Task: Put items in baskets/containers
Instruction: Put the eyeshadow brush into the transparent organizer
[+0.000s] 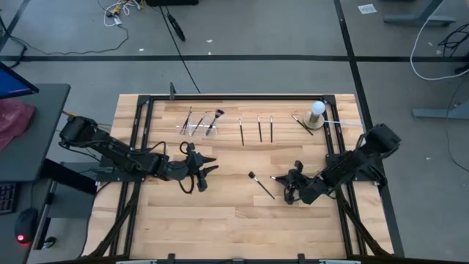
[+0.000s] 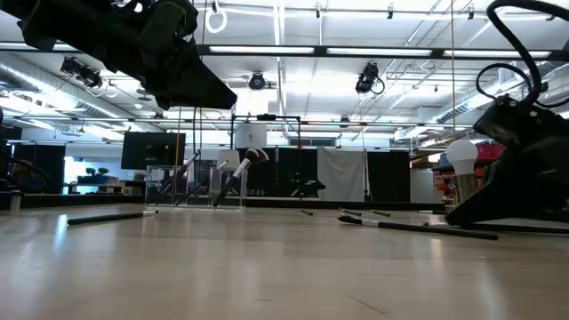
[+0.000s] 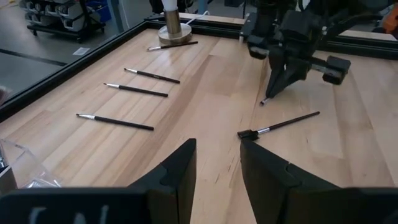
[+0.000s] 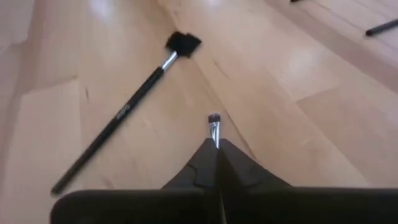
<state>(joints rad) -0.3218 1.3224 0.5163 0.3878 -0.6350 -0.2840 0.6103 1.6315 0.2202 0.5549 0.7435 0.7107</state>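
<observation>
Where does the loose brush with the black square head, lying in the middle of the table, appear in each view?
High view: the loose brush lies slanted at the table's centre.
Low view: right of centre, lying flat.
Left wrist view: right of centre.
Right wrist view: upper left.
Shared landmark: the right pincer, shut on a small brush, just beside it.
</observation>
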